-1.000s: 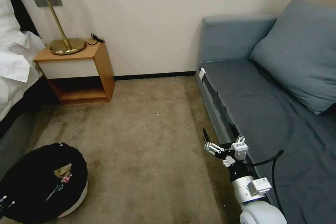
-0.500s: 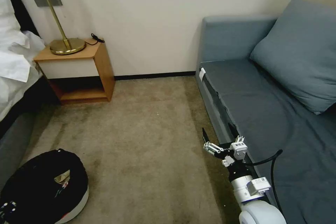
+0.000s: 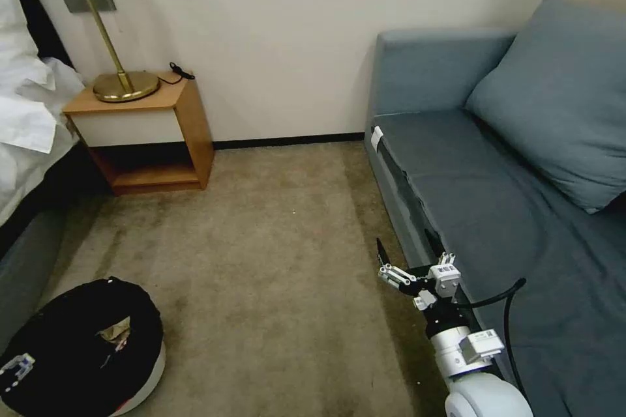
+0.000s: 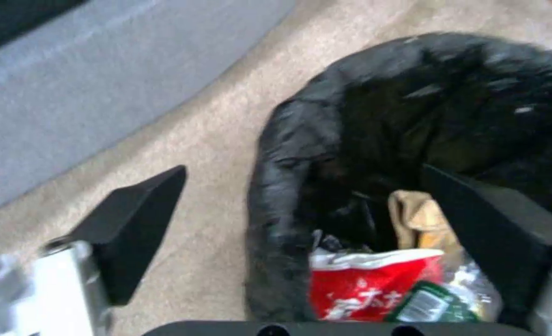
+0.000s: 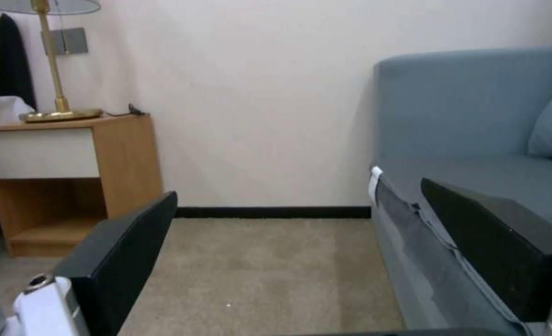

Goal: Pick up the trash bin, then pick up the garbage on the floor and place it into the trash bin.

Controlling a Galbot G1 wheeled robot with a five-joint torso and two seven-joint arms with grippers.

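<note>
White characters are printed on the red-and-white crumpled packet lying in the trash bin; they are too blurred to be read. A white panel of print is carried on the green label of the bottle beside the packet, and no word of it can be made out. Small coded tags are fixed to the wrist of the right gripper and to the arm link below it; their markings cannot be read.
</note>
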